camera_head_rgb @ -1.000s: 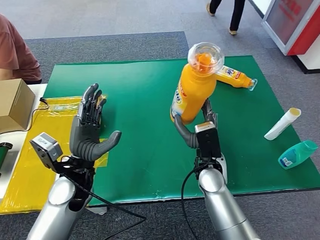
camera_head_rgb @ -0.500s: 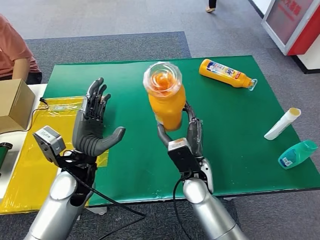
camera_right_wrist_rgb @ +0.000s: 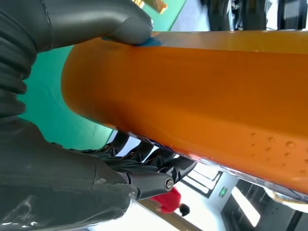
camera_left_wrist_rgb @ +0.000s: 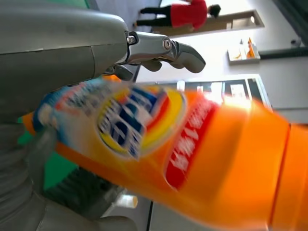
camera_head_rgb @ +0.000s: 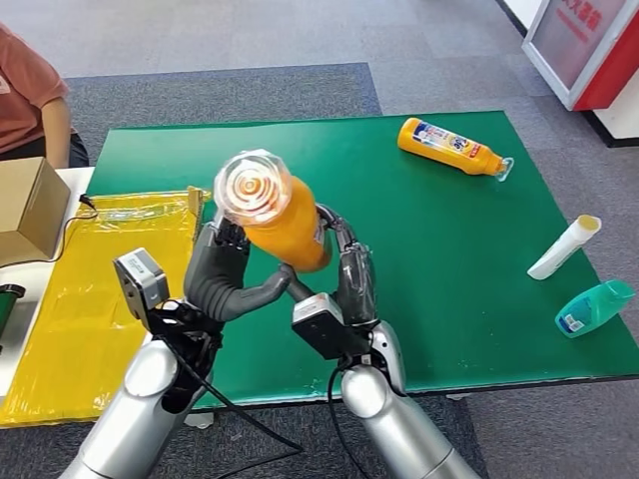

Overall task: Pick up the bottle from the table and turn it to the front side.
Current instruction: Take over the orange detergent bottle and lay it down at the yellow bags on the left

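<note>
we see the bench (camera_head_rgb: 467,249) covered by a flat green mat whose near edge runs just behind our wrists, with a wide bare stretch of mat between our hands and the things lying toward its far and right edges. a crinkled yellow plastic sheet (camera_head_rgb: 68,309) laps over the mat's left edge, and a cardboard box (camera_head_rgb: 26,205) sits beyond it beside a person's arm (camera_head_rgb: 56,125). our right hand (camera_head_rgb: 346,274) grips the orange bottle (camera_head_rgb: 290,225) around its lower body, fingers curled round one side and the thumb pressed to the other, holding it in the air above the near left part of the mat, tilted with its clear round cap toward the camera. our left hand (camera_head_rgb: 223,274) is at the bottle too, its thumb reaching under the body and its fingers behind the cap end; we cannot tell whether it is truly gripping. the bottle is smooth glossy plastic with a bright printed label. a second orange bottle (camera_head_rgb: 448,145) lies on its side near the far edge, a white tube (camera_head_rgb: 563,246) and a teal bottle (camera_head_rgb: 594,306) lie near the right edge.
</note>
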